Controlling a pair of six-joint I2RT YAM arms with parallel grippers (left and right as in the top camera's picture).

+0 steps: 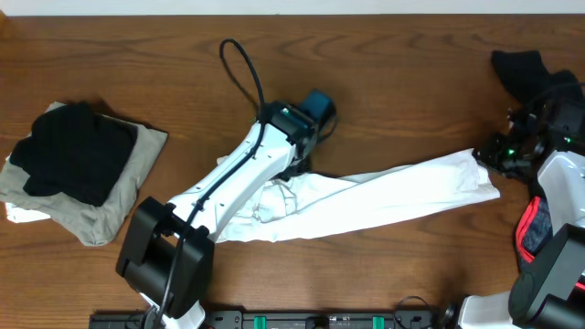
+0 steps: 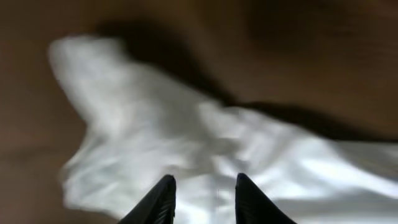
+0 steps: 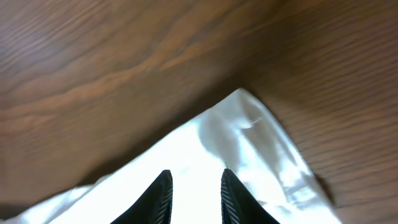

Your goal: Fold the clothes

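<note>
Brown wood-grain bench right across the view. Through its middle lies the white T-shirt, drawn out into a long band, bunched and wrinkled at its left end, flatter towards its right end. Well to the left of the shirt sits a folded beige garment, with a black garment heaped on top and a sliver of white cloth peeking from under it. Up and to the right of the shirt, a dark cloth lies crumpled.
</note>
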